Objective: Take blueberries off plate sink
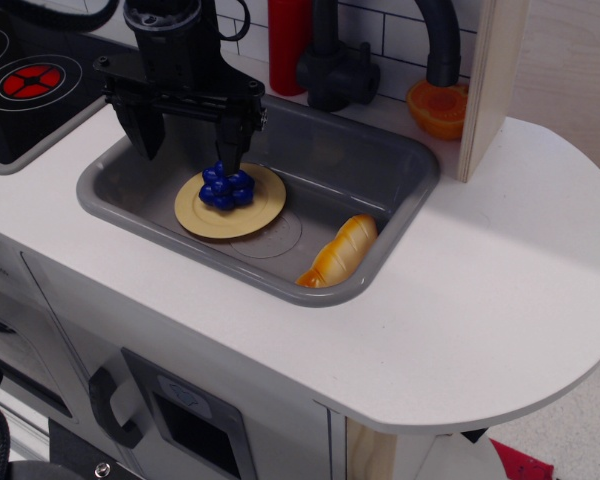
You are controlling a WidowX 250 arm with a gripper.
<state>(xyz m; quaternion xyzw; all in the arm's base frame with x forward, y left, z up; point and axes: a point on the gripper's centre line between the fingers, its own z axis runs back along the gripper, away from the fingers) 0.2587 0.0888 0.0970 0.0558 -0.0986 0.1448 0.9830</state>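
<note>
The dark-blue blueberries (227, 187) lie in one clump on the tan-yellow plate (202, 215), which rests on the floor of the grey sink (405, 215). My black gripper (188, 157) hangs over the left part of the sink with its jaws open. The right fingertip (228, 160) is directly above the berries' far edge, touching or nearly touching them. The left fingertip (150, 148) is near the sink's left wall, beyond the plate's edge. Nothing is held.
A toy bread loaf (342, 250) lies in the sink's right front corner. A black faucet (330, 65) and a red bottle (288, 45) stand behind the sink. An orange half (438, 108) sits at the back right beside a wooden post (490, 90). The black stovetop (30, 80) is to the left.
</note>
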